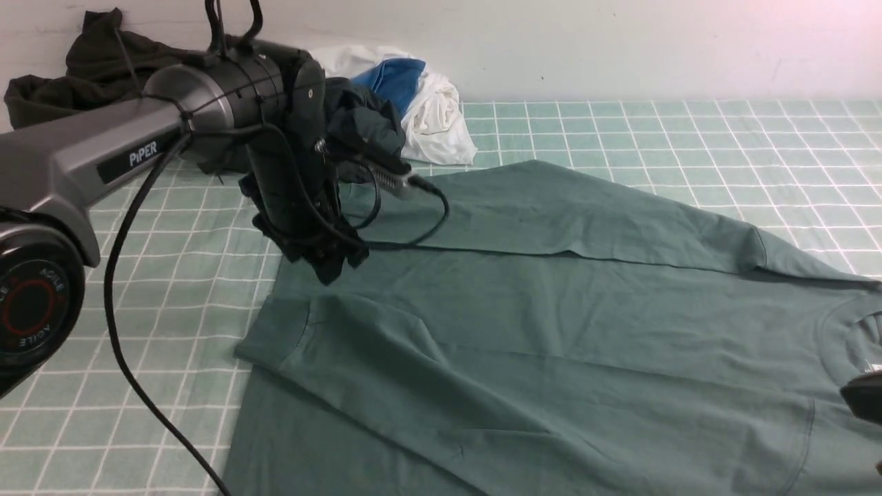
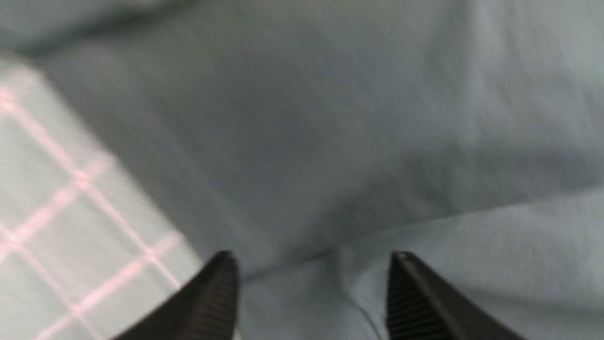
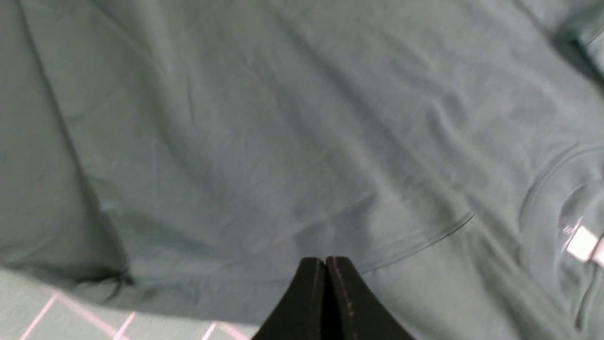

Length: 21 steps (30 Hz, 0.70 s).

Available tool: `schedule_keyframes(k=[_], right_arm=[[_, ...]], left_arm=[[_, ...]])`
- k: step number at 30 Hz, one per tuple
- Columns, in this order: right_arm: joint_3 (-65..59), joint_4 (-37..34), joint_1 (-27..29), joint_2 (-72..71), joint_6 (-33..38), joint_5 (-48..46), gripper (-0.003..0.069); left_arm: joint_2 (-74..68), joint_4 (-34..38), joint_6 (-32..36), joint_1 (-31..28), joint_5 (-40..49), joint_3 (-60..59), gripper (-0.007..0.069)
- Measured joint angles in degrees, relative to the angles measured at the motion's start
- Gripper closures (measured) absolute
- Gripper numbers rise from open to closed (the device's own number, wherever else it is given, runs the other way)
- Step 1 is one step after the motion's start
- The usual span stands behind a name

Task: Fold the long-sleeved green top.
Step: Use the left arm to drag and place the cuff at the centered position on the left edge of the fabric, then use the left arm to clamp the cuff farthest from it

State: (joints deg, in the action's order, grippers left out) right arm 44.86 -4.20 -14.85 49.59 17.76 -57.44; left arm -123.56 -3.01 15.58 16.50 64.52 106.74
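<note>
Green long-sleeved top point(image 1: 551, 331) lies flat across the centre and lower right of the front view, both sleeves lying across the body. Left claw point(image 2: 311, 264) points down at the top's left edge, fingers wide apart, nothing in them. Right claw point(image 3: 325, 267) is at the frame's right edge near the collar, fingers pressed together, no cloth pinched. Checked surface point(image 1: 689, 138) underneath. White-and-blue clothes point(image 1: 431, 103) and dark clothes point(image 1: 89, 69) piled upper left.

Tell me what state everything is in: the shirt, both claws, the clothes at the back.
green top, spread flat, sleeves folded over its body.
left gripper, open above the top's edge.
right gripper, shut, holding nothing.
white and blue clothes, crumpled in a heap.
dark garment, crumpled.
</note>
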Motion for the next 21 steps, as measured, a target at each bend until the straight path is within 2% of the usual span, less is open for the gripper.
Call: schedule_keyframes(k=[1, 4, 11, 16, 18, 21], right_arm=[[0.0, 0.5, 0.0, 0.5, -0.7, 2.0, 0.0673], [0.0, 1.8, 0.0, 2.8, -3.0, 6.8, 0.0673], [0.0, 2.5, 0.0, 9.8, -5.1, 11.9, 0.0673], [0.0, 2.6, 0.0, 13.6, -5.2, 12.1, 0.0673], [0.0, 2.7, 0.0, 14.0, -5.2, 12.1, 0.0673], [0.0, 2.7, 0.0, 14.1, -5.3, 12.1, 0.0673]], left_arm=[[-0.6, 0.2, -1.6, -1.0, -0.2, 2.5, 0.0135], [-3.2, 2.4, -4.3, -4.4, -2.2, 8.2, 0.0067], [-12.9, 11.1, -7.9, -10.3, -12.3, 14.0, 0.0056], [-17.0, 17.8, -6.5, -11.0, -18.6, 14.6, 0.0123], [-17.3, 18.9, -5.2, -11.0, -19.3, 14.6, 0.0178], [-17.3, 19.2, -3.5, -11.0, -19.6, 14.6, 0.0304]])
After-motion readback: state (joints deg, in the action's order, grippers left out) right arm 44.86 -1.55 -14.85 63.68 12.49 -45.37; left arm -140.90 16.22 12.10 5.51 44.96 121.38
